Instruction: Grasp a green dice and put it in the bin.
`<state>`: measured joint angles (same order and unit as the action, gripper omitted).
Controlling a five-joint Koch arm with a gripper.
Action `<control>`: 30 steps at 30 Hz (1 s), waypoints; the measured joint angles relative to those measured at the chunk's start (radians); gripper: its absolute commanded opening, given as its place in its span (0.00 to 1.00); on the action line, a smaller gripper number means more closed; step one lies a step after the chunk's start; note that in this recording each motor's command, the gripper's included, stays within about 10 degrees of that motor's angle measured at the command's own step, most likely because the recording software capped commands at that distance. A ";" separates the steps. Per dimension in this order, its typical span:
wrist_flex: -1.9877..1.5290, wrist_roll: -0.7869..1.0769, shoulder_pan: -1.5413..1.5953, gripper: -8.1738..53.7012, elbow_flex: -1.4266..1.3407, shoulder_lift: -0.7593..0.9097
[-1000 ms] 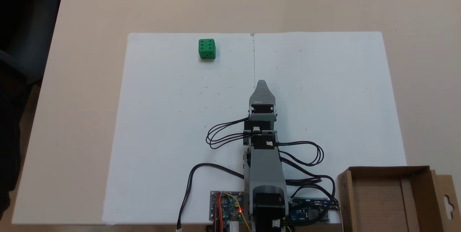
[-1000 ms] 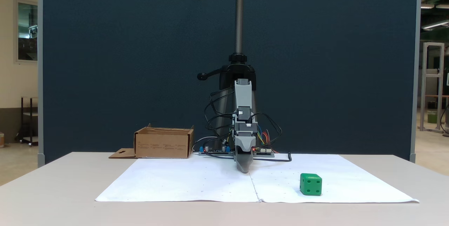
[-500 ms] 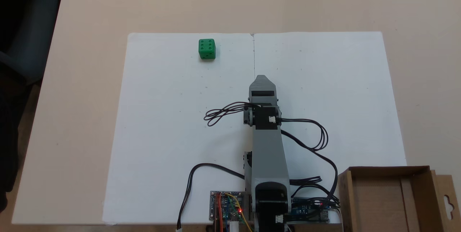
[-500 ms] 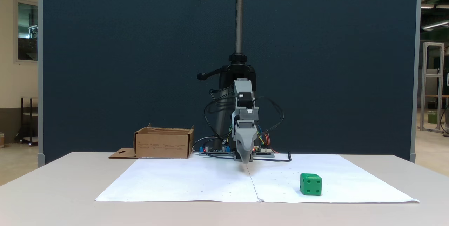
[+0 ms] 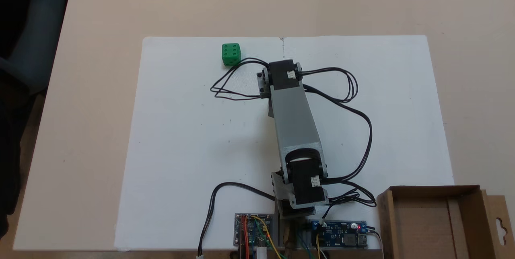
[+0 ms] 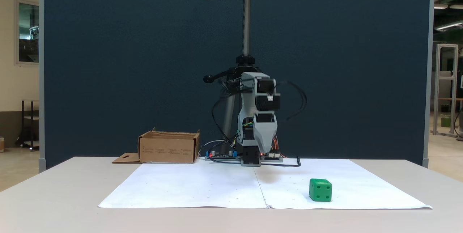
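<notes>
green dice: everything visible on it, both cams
The green dice is a small bright green cube with rounded edges and recessed darker pips, plastic by its look. It sits flat on the white paper sheet, near that sheet's far edge in the top-down fixed view and toward the right in the front fixed view. Six pips face up; the front fixed view shows four on one side face. Nothing grips it; a black cable loop from the arm passes close beside it.
</notes>
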<state>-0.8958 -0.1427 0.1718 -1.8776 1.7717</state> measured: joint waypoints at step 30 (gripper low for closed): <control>-0.170 -0.337 0.262 0.80 0.787 -0.620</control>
<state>-1.0661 -0.4801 0.4341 -1.0907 1.1520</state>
